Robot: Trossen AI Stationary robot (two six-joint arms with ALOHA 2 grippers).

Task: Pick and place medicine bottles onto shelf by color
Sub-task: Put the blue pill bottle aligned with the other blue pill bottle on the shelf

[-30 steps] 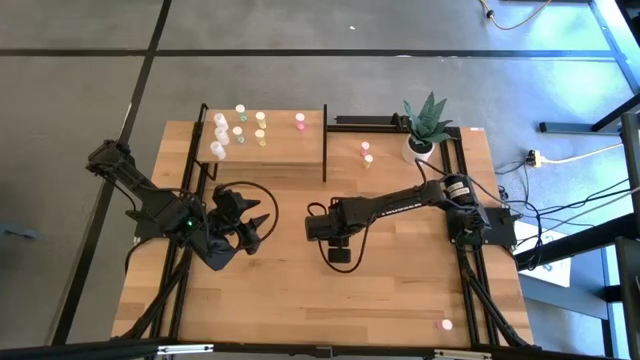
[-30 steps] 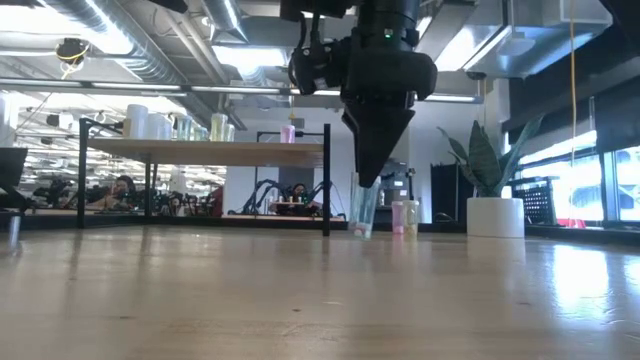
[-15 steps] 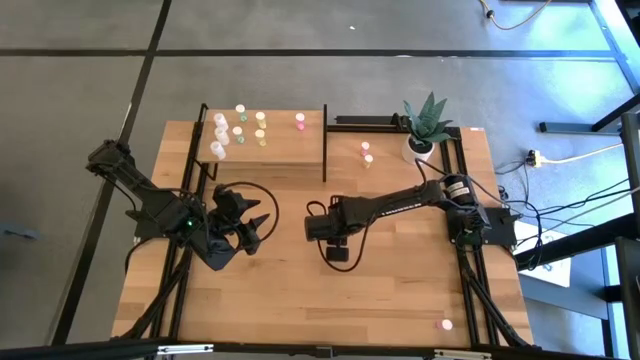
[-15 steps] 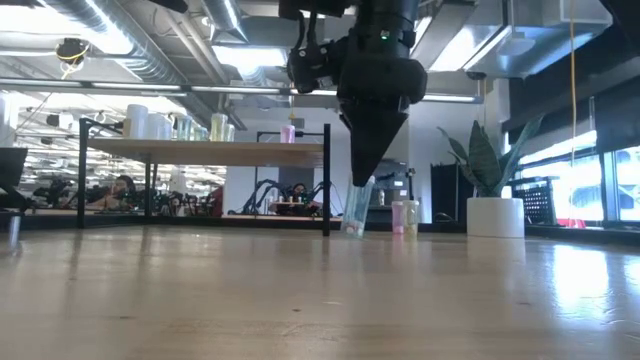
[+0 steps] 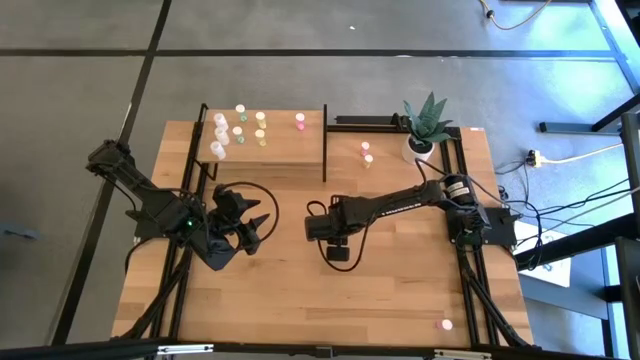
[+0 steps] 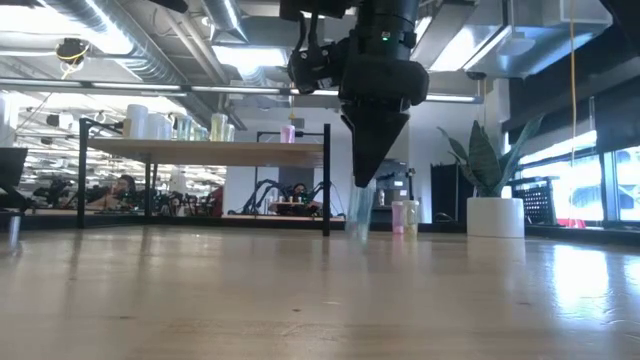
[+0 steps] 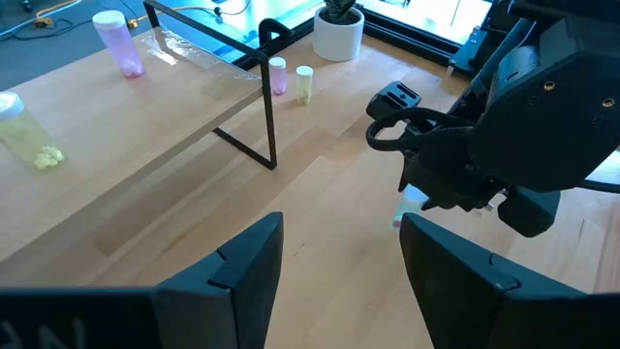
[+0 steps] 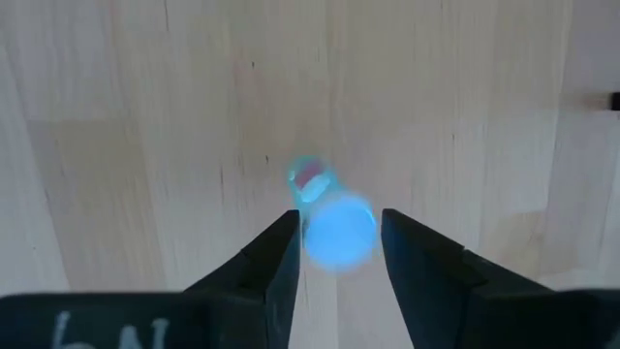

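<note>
One bottle [image 8: 339, 233] was seen directly beneath the right claw [image 6: 366, 178], near the middle of the table [image 5: 400, 290]. It was stood roughly upright, its long axis in line with the downward-pointing claw. Whether it was being grasped or had been released could not be told. The shelf [image 5: 280, 150] was set well apart, at the table's far edge. The left claw [image 7: 339, 242] was held released and empty, farther from the bottle than the right.

A grey floor [image 5: 300, 80] with dark seams surrounded the wooden table [image 5: 400, 300]. Exposed ducts [image 6: 120, 40] crossed the ceiling, and bright windows [image 6: 580, 180] lit the room.
</note>
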